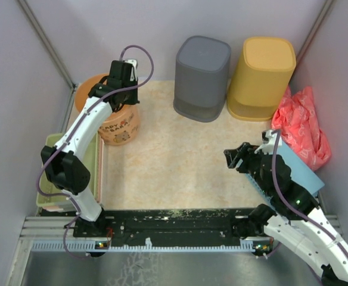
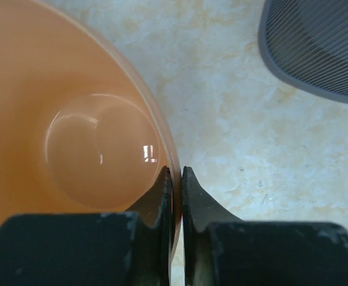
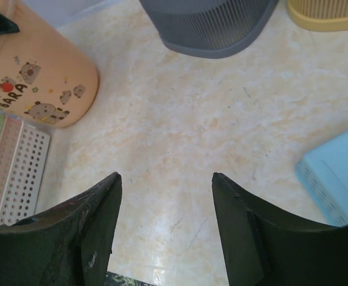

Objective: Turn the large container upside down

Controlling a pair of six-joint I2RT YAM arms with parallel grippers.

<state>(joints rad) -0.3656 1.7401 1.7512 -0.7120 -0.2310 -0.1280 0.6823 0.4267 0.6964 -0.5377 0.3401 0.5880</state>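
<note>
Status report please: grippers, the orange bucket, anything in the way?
Left gripper pinching orange bucket rim. Right gripper open, empty, above table. Bucket upright, mouth up. Gray bin stands nearby, apart.

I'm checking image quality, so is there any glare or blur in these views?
Left wrist view: a small white glare spot on the bottom inside the orange bucket, and the left gripper pinching its rim looks soft. Right wrist view: the right gripper is dark and slightly blurred, while the table is sharp. Top view: even light, no glare.
</note>
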